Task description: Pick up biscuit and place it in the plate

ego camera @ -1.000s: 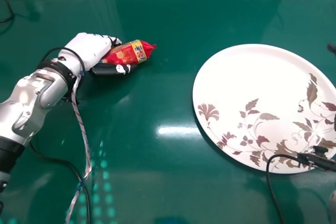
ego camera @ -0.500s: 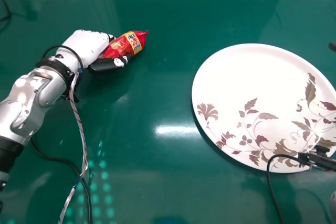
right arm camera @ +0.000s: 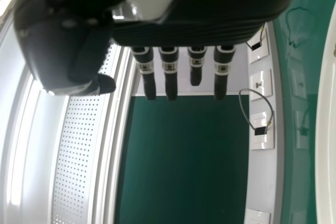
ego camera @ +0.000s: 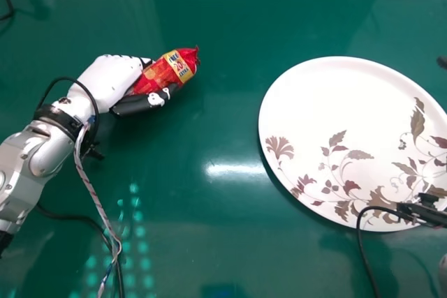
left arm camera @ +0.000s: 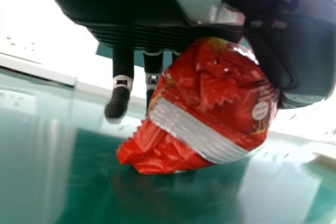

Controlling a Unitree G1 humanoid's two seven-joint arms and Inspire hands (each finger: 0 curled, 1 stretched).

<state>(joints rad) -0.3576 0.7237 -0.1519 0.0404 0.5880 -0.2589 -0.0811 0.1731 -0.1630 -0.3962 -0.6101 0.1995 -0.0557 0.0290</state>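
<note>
The left hand (ego camera: 112, 83) grasps the biscuit packet (ego camera: 162, 72) between thumb and partly bent fingers, one end jutting past them; the right hand (right arm camera: 210, 3) is released, fingers straight.

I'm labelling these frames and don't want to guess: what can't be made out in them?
Head view: the end of the packet held inside the left hand, which hides it.
Head view: the plate's right rim, cut off by the edge.
Left wrist view: fingers partly hidden behind the packet.
Both: the biscuit itself, inside its wrapper.
</note>
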